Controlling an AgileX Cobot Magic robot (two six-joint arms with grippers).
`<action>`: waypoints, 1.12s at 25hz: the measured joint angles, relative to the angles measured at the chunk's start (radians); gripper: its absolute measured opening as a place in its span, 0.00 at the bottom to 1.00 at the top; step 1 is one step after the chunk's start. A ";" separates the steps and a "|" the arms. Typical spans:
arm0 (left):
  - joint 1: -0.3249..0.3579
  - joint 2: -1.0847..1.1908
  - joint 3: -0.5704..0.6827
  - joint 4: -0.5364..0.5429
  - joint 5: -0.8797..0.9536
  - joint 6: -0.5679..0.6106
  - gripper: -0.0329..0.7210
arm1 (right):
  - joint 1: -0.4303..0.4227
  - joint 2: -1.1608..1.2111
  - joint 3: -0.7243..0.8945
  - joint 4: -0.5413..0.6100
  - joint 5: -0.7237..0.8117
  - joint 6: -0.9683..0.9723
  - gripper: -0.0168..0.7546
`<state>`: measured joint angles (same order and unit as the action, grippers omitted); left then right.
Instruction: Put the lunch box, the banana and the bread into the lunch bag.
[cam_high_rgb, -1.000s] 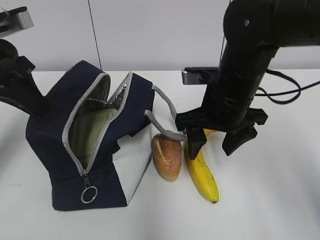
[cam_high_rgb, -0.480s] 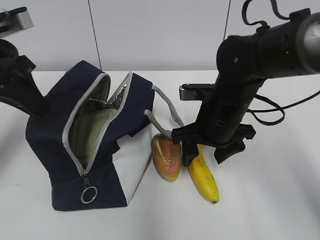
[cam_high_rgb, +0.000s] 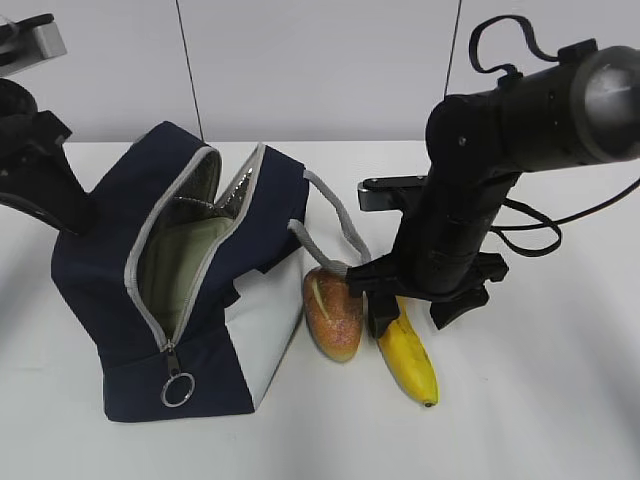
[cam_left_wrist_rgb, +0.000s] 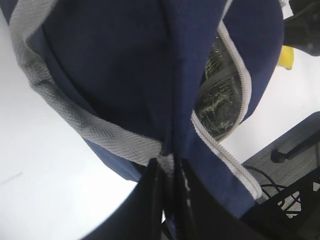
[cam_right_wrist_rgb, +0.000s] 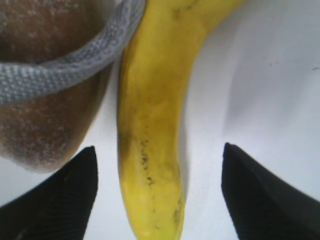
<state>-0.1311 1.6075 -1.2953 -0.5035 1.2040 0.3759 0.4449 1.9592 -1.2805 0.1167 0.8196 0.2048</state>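
The navy lunch bag (cam_high_rgb: 250, 215) stands unzipped at the left. The sage-green lid of the lunch box (cam_high_rgb: 185, 265) shows inside its opening. The brown bread (cam_high_rgb: 333, 312) lies just right of the bag, with a grey strap draped over its far end. The yellow banana (cam_high_rgb: 408, 362) lies beside the bread. My right gripper (cam_high_rgb: 415, 318) is open and low over the banana (cam_right_wrist_rgb: 150, 125), one finger (cam_right_wrist_rgb: 70, 195) between it and the bread (cam_right_wrist_rgb: 45, 110), the other on its far side. My left gripper (cam_left_wrist_rgb: 170, 172) is shut on the lunch bag's (cam_left_wrist_rgb: 115, 65) fabric at a seam.
A grey strap (cam_right_wrist_rgb: 70, 67) lies across the bread and touches the banana's side. Dark cables (cam_high_rgb: 560, 190) trail behind the right arm. The left arm (cam_high_rgb: 35, 170) stands at the bag's far left. White table (cam_high_rgb: 540, 400) spreads to the right and front.
My right arm has come down and a little left, bringing its open fingers low on either side of the banana. The left gripper, the bag, the bread and the banana have not moved.
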 joint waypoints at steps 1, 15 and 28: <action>0.000 0.000 0.000 0.000 0.000 0.000 0.07 | 0.000 0.008 0.000 0.000 -0.001 0.000 0.78; 0.000 0.000 0.000 0.000 0.000 -0.002 0.07 | 0.000 0.061 -0.003 0.000 -0.005 0.000 0.78; 0.000 0.000 0.000 0.000 0.000 -0.002 0.07 | 0.000 0.061 -0.006 0.004 0.026 0.000 0.43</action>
<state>-0.1311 1.6075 -1.2953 -0.5035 1.2040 0.3737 0.4449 2.0206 -1.2860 0.1203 0.8458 0.2048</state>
